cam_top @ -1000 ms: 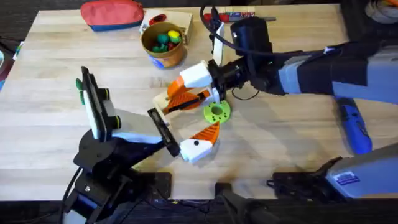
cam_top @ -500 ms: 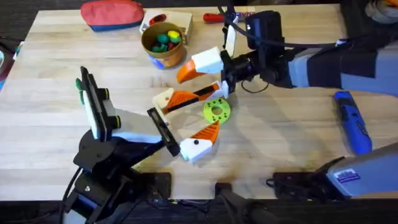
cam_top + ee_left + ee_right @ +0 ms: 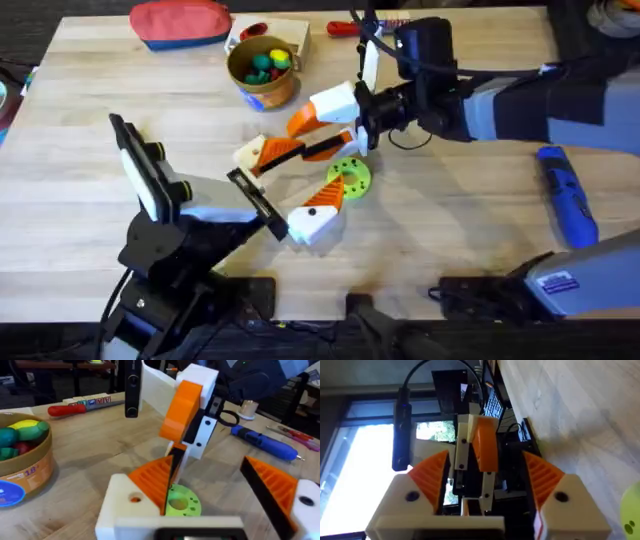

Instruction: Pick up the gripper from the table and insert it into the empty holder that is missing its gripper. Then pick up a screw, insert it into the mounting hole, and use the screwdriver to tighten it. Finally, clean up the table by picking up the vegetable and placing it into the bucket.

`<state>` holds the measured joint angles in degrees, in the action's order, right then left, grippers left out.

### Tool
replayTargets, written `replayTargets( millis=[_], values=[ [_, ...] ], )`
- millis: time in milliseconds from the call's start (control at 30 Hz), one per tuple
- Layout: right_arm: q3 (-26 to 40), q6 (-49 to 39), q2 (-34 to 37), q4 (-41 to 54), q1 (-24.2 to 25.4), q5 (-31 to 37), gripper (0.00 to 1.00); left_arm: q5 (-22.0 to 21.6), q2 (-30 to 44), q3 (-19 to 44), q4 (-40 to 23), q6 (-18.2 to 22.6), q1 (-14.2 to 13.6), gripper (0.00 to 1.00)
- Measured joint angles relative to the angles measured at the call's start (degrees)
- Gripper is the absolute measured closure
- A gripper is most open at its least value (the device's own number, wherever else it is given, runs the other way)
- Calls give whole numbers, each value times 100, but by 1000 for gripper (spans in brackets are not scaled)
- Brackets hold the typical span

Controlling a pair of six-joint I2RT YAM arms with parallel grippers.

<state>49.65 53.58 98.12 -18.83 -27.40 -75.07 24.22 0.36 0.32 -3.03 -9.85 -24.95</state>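
The small orange plastic wedge-shaped fingertip (image 3: 184, 406) sits upright against the white angular plastic finger block (image 3: 201, 375) above mid-table, the bright blue pen-shaped screwdriver (image 3: 568, 196) lies flat far to the right, and the round tan-brown bucket (image 3: 275, 90) stands at the back, holding a dark-green toy vegetable (image 3: 7, 438).

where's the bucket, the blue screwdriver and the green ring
bucket (image 3: 282, 88), overhead view, on its tan side wall
blue screwdriver (image 3: 568, 205), overhead view, middle of its body
green ring (image 3: 351, 176), overhead view, on its flat top face
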Motion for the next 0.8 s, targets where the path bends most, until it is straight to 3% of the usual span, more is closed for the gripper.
replayTargets(
  millis=[200,367,433,800],
  values=[
    [0,-4,0,0,0,0,513,-8,0,0,0,0,0,14],
    [0,7,0,10,1,14,958,-14,0,0,1,1,0,16],
    [0,8,0,22,11,29,994,-21,0,0,0,17,0,15],
    [0,5,0,15,-78,320,997,-31,0,0,-1,20,2,14]
  ],
)
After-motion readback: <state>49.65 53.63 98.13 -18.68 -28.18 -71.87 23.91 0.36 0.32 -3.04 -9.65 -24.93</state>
